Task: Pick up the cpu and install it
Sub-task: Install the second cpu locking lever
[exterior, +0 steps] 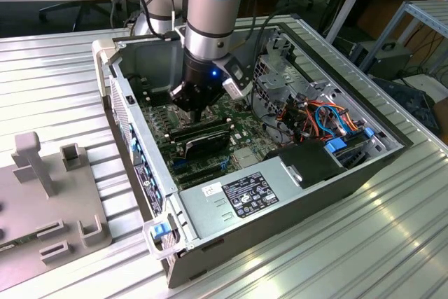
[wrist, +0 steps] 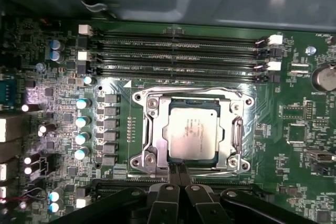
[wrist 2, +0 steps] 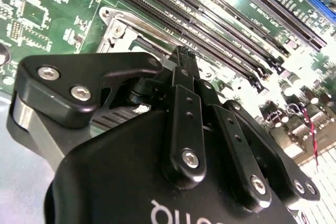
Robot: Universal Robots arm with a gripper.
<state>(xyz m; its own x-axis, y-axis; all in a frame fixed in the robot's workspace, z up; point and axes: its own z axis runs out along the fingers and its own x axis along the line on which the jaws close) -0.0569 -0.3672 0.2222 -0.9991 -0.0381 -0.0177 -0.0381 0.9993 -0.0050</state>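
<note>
A grey fixture (exterior: 49, 194) sits at the exterior view's left, beside the open case (exterior: 280, 194). Inside it the arm (exterior: 213, 12) reaches down over the motherboard (wrist: 294, 129). The gripper (wrist: 176, 169) is clenched and empty at the socket's (wrist: 144, 129) edge; the cpu (wrist: 190, 132) lies seated in the socket.

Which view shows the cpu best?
The first wrist view: the cpu lies face-up in the socket frame, unobstructed. In the exterior view the arm covers that spot; in the second wrist view the gripper blocks it.
</note>
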